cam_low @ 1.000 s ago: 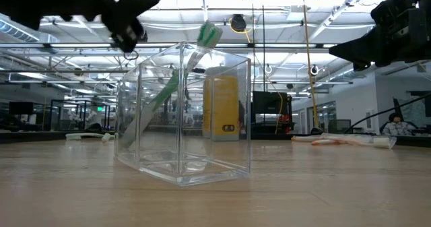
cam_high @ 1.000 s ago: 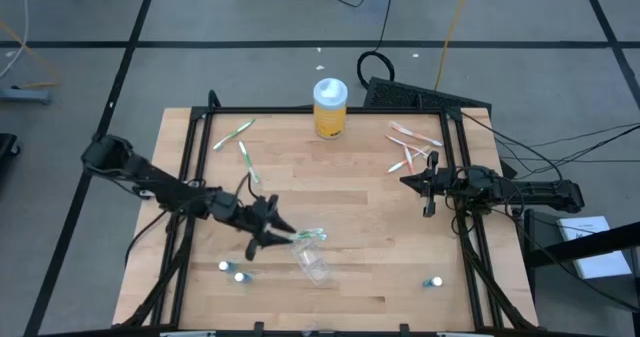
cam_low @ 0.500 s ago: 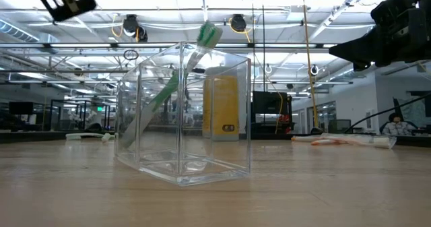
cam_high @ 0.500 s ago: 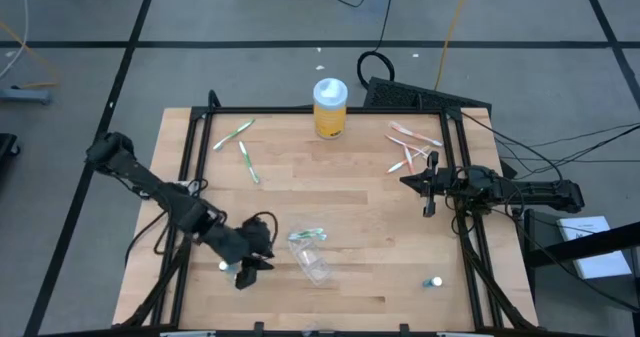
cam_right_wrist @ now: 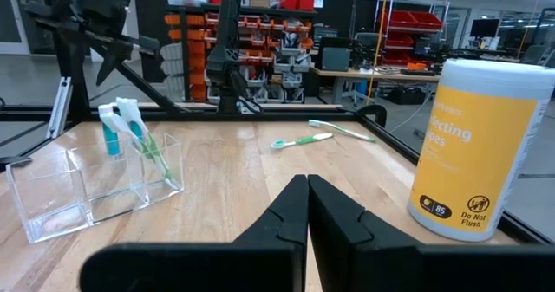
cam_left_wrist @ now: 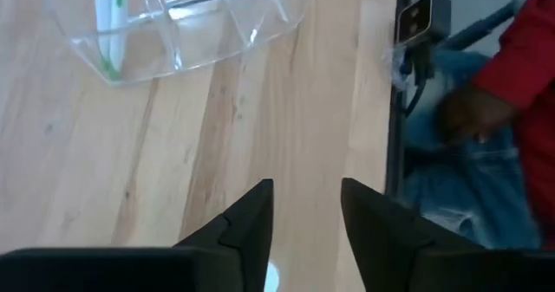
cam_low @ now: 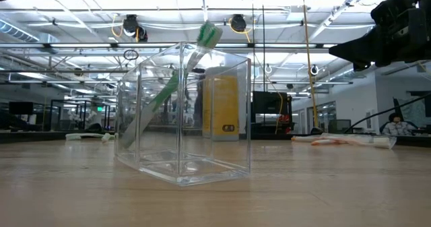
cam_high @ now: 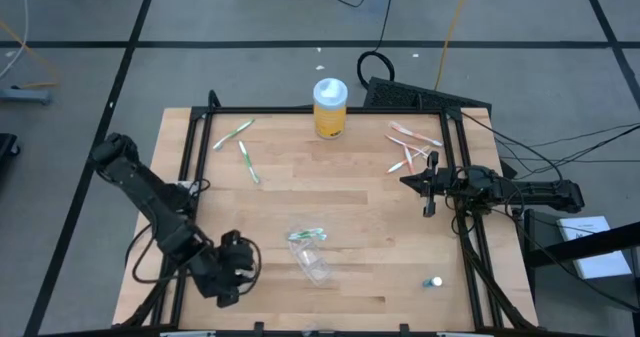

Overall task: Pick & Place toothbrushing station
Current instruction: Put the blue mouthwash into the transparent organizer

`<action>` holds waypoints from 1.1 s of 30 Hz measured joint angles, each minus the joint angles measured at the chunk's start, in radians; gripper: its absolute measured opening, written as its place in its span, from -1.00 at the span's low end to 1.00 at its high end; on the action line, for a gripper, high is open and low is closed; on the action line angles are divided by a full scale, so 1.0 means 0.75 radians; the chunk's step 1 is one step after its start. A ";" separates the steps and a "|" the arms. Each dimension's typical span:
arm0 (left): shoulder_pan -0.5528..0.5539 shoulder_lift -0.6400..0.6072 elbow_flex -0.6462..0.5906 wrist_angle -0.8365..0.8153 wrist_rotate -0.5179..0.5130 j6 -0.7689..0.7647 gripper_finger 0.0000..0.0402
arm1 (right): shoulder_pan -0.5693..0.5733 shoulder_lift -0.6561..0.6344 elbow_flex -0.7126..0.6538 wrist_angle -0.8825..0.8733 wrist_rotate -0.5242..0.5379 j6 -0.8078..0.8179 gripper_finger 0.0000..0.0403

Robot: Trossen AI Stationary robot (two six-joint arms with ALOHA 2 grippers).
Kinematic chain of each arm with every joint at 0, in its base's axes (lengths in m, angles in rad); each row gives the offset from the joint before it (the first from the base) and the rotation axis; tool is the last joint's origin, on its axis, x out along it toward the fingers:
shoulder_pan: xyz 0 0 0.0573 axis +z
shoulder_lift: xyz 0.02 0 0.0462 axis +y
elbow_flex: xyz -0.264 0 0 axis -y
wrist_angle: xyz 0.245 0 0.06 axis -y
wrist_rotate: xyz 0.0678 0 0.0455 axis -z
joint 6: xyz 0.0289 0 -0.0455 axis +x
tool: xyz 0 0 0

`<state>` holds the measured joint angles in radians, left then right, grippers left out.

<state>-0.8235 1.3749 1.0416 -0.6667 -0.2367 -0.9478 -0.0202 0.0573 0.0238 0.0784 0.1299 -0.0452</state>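
Toothbrushing station, a clear plastic box, stood upright on the tabletop, toward the near edge, roughly mid-width. Green-and-white toothbrush leaned inside it, head sticking out above the rim; nothing was gripping the station. Left gripper was off to the station's left near the tabletop's near-left corner, apart from it; its fingers stood parted with nothing between them, bare wood showing in the gap. Small white-and-blue item sat to the station's right near the near edge. Two loose green toothbrushes lay beyond the station toward the far-left side. Yellow jar with white lid stood at the far edge, straight behind the station. Pile of pink-and-white toothbrushes lay far right of the station. Right gripper waited by the tabletop's right edge, just near of that pile, fingers pressed together, empty. Person in a red sleeve showed beyond the tabletop edge in the left wrist view.
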 joint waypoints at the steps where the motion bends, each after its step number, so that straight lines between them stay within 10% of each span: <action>1: -0.014 0.007 0.000 -0.012 -0.001 0.007 -0.35 | 0.000 0.000 0.000 0.000 0.000 0.000 -0.98; 12: -0.074 0.091 0.000 -0.041 0.200 -0.002 -0.70 | 0.000 0.000 0.000 0.000 0.000 0.000 -0.98; 20: -0.033 0.090 0.000 -0.040 0.101 -0.154 -0.80 | 0.000 0.000 0.000 0.000 0.000 0.000 -0.98; 28: 0.146 0.090 -0.001 -0.042 0.257 -0.308 -0.44 | 0.000 0.000 0.000 0.000 0.000 0.000 -0.98; 33: 0.194 0.090 -0.001 -0.045 0.508 -0.057 -0.11 | 0.000 0.000 0.000 0.000 0.000 0.000 -0.98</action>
<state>-0.6781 1.4422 1.0412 -0.7002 0.1441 -0.9903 -0.0204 0.0570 0.0238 0.0784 0.1299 -0.0452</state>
